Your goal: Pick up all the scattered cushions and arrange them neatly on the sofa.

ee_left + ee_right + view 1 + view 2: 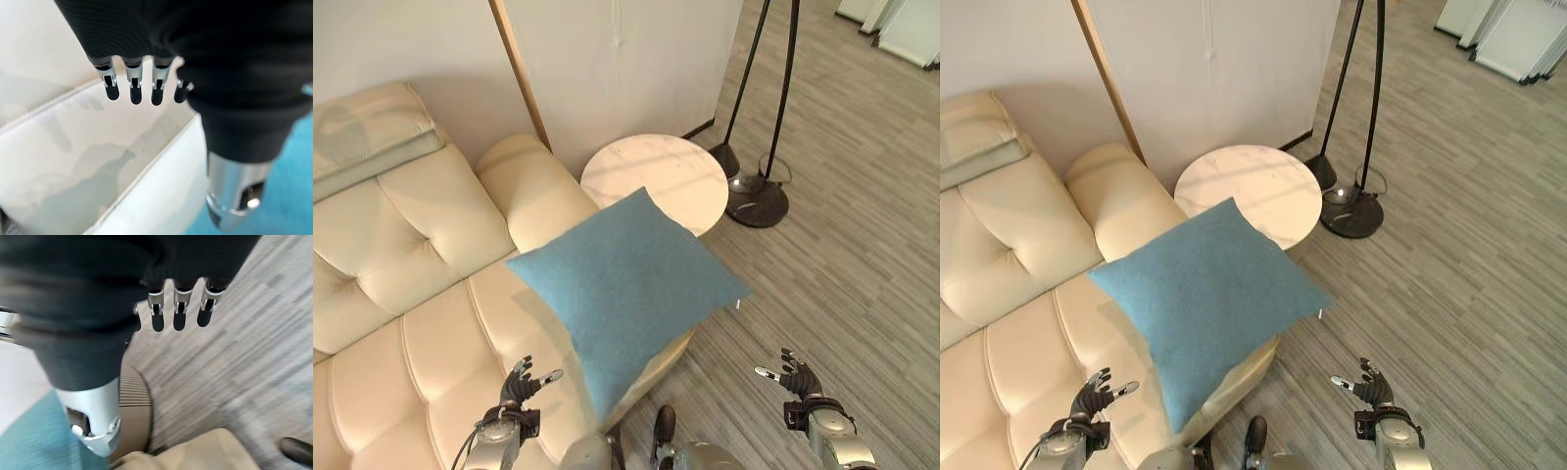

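A blue square cushion [626, 289] is tilted over the right end of the cream tufted sofa [411, 323], with one corner past the seat's front edge and another toward the round table. My left hand [521, 385] hovers open over the seat just left of the cushion's lower corner, not touching it. My right hand [791, 376] is open above the floor, well to the cushion's right. In the left wrist view, straight fingers [132, 90] hang over the sofa seat with blue cloth [293, 196] beside them. The right wrist view has the fingers [178, 316] over the floor.
A round pale side table [656, 176] stands against the sofa's right arm. A floor lamp's dark base [756, 203] and poles stand beyond it on the grey plank floor. A wooden trim strip runs up the wall. A pale built-in headrest tops the sofa back.
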